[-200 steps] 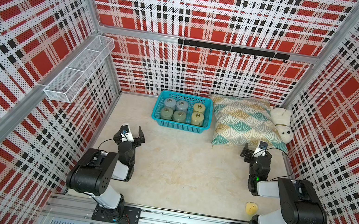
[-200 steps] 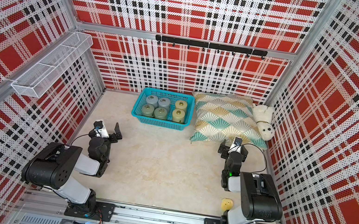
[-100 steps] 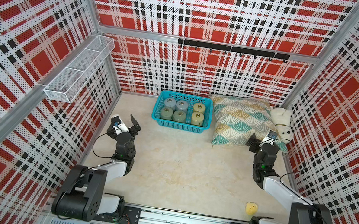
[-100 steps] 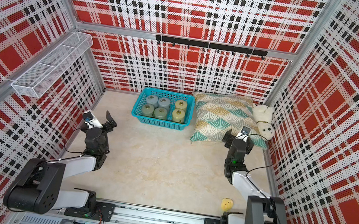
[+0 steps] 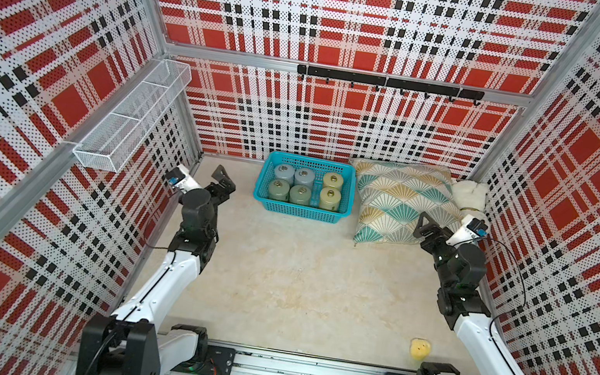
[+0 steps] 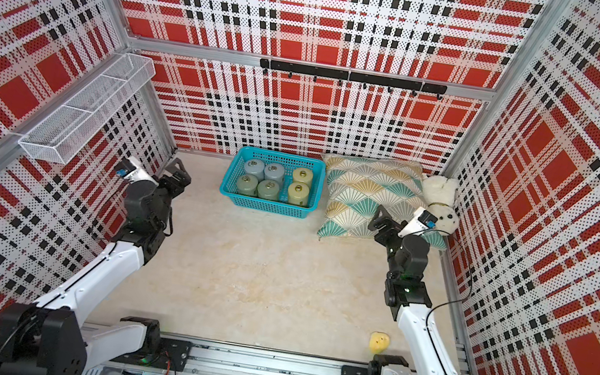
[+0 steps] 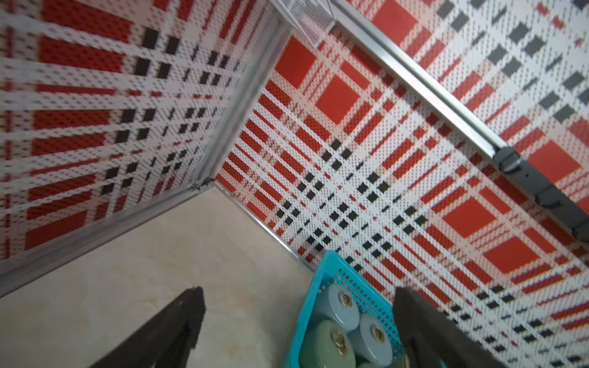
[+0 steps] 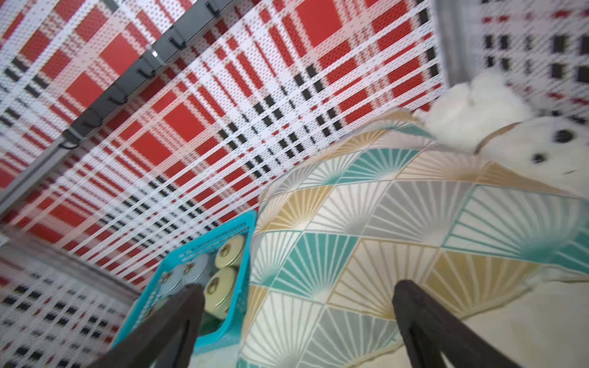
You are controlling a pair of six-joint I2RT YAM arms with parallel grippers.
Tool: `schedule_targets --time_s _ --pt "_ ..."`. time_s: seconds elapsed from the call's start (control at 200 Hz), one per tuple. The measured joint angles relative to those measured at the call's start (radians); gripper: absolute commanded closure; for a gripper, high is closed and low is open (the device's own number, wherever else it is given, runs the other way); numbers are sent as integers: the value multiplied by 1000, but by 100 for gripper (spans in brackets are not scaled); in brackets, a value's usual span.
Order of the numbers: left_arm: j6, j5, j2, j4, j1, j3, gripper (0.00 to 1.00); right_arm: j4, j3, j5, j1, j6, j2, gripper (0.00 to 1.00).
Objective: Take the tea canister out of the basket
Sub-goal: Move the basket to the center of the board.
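The views showed the left gripper (image 7: 298,291) open and empty, the right gripper (image 8: 298,285) open too near the pillow (image 8: 382,239), and farther back six tea canisters (image 5: 280,190) stood in the basket (image 5: 311,160), so the reach seemed just starting: go over one, then down.

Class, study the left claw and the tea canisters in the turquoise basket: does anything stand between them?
Nothing loose does. Bare floor lies between the open left claw and the basket. Only the basket's own wall on that side rings the canisters, whose tops are uncovered.
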Motion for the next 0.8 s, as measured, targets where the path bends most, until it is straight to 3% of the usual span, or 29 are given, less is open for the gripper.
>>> schedule_targets --time_s 0.175,0.441,0.606,0.802 --pt "44 32 216 -89 -98 188 0 -11 85 -81 153 -38 93 0" --pt "143 111 658 -308 -88 661 0 -44 113 -98 341 -106 167 0" --pt "219 156 854 -446 -59 892 9 -67 113 -71 407 -148 174 0" --pt "325 157 1031 -621 -56 1126 25 -78 114 -56 413 -159 208 0"
